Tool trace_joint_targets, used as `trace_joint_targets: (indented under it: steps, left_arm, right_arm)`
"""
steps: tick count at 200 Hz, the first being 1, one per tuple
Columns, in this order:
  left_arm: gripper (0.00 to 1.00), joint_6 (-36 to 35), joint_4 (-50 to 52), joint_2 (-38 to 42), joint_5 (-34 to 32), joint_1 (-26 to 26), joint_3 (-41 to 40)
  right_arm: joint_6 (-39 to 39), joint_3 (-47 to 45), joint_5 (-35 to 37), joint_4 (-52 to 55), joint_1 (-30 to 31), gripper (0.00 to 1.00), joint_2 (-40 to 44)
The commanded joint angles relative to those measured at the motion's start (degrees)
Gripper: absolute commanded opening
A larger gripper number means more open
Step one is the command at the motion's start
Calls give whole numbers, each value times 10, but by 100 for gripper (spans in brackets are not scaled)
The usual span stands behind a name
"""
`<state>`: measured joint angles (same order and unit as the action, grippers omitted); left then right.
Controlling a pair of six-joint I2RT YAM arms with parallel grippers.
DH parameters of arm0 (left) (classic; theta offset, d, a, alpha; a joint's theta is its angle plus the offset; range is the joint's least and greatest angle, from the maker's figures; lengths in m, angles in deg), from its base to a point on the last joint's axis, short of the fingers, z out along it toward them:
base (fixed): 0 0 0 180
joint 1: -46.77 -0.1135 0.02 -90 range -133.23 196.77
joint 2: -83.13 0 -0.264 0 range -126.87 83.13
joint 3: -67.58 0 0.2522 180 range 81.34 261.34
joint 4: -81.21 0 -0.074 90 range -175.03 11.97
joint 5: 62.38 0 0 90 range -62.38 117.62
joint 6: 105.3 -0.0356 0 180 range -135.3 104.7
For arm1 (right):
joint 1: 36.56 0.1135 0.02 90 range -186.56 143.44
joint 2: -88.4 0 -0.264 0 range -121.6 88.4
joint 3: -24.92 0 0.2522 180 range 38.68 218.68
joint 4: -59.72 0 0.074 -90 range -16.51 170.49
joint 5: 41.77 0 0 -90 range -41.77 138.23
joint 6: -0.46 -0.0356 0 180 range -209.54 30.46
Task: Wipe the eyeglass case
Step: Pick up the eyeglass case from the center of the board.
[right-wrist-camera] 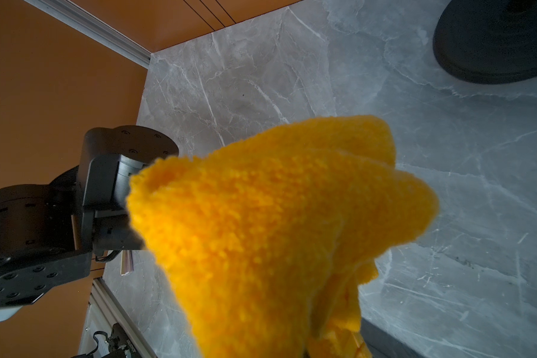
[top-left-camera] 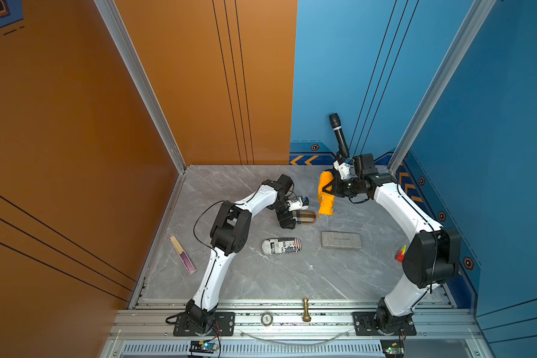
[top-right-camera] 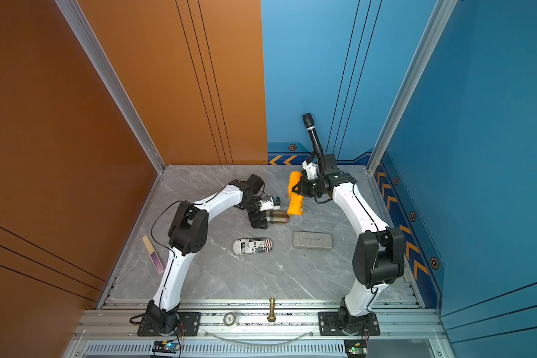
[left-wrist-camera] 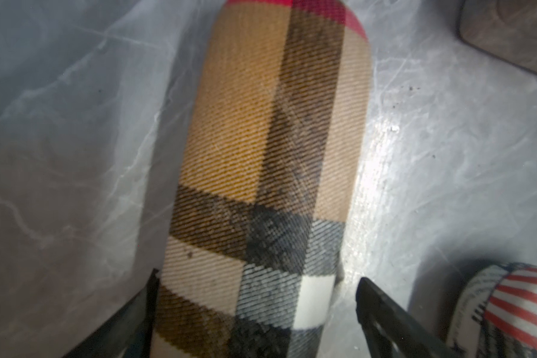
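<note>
A plaid eyeglass case [top-left-camera: 306, 217] [top-right-camera: 278, 217] [left-wrist-camera: 270, 155] lies on the marble table, tan with dark bands and a red end. My left gripper [top-left-camera: 288, 222] [top-right-camera: 259, 221] [left-wrist-camera: 258, 282] straddles one end of it and is open: one finger rests against the case's side, the other stands a little off it. My right gripper [top-left-camera: 330, 187] [top-right-camera: 298, 187] is shut on an orange cloth [top-left-camera: 326, 198] [top-right-camera: 295, 200] [right-wrist-camera: 276, 232]. The cloth hangs down just past the case's other end and hides the right fingers in the right wrist view.
A newspaper-print case [top-left-camera: 281, 246] [left-wrist-camera: 515, 310] and a grey rectangular case [top-left-camera: 341, 240] lie nearer the front. A microphone [top-left-camera: 338, 133] stands at the back behind the right arm. A folded fan [top-left-camera: 183, 254] lies by the left wall. A chess piece [top-left-camera: 306, 309] lies on the front rail.
</note>
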<state>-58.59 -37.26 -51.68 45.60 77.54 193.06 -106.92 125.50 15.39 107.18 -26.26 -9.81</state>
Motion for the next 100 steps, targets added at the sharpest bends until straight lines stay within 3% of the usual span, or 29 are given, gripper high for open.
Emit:
trace_joint_targets:
  steps: [1,71,100]
  left_arm:
    - [89,4,28,7,3,2,-12]
    - [51,30,22,18,-15,5,-23]
    - [43,63,-20,53,-27,8,-51]
  right_arm:
    - [4,-7,-18,-26,-3,0,12]
    - [-16,-39,-18,-53,-3,0,16]
    - [-12,-46,-3,-42,-1,0,14]
